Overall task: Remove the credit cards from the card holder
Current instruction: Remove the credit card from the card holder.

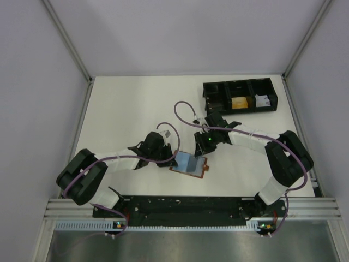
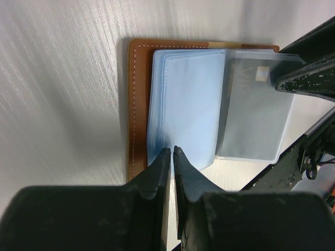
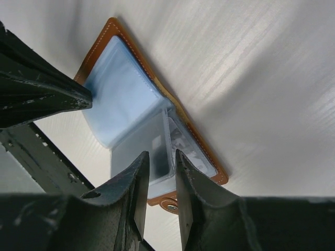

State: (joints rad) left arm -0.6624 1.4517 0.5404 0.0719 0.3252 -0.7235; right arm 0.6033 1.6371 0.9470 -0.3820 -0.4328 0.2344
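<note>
Left gripper [image 2: 171, 150] fingers pressed nearly together, tips on the blue sleeves [image 2: 188, 99] of the brown card holder [image 1: 192, 165], which lies open on the table [image 1: 131, 103] between the arms. Right gripper [image 3: 161, 154] fingers slightly spread, straddling the clear card sleeve [image 2: 251, 120].

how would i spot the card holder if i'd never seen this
On the white table, look at the middle, toward the near edge. The card holder lies open there: a flat brown folder with pale blue plastic sleeves, unlike the black three-compartment tray at the far right.
</note>
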